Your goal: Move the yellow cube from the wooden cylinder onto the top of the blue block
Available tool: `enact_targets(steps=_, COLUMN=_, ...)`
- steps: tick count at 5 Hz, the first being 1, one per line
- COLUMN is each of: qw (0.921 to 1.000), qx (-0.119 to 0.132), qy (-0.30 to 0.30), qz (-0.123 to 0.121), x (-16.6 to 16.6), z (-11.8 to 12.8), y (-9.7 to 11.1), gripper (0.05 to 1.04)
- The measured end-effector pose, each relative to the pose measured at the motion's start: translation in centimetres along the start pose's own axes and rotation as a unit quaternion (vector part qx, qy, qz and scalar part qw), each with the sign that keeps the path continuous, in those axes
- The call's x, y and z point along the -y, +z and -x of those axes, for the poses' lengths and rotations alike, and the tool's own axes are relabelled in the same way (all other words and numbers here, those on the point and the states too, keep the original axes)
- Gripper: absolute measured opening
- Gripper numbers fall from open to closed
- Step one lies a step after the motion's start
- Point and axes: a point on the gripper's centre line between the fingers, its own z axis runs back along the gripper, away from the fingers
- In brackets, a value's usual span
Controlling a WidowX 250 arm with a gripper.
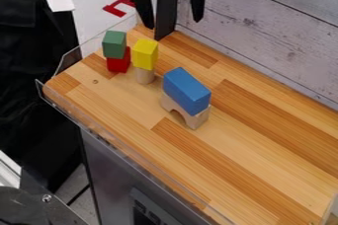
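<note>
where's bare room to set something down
The widest bare patch of wooden top runs from the blue block and tan arch to the near right end; a narrower one lies between them and the plank wall. Crowded: the far left, with green block on red block, yellow block on tan cylinder, gripper nearby.

hand [173, 23] cut off above, top of cylinder [145, 76] hidden under yellow block [145, 55], tabletop [264, 155] cropped at right

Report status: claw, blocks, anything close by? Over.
Claw open, empty, top of view. Blue block on arch. Nearby: yellow block on cylinder, green block on red block.
</note>
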Motion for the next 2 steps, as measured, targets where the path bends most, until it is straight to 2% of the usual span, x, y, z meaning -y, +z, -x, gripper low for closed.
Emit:
enact_targets(steps=1, qw=0.9999, qx=-0.015, qy=0.003, qz=-0.007, x=-0.28, z=0.21, y=-0.93, gripper=0.999)
enact_targets(steps=2, qw=0.9998, qx=-0.013, qy=0.014, qz=-0.005, x=-1.16, z=-0.31, y=-0.78, gripper=0.999)
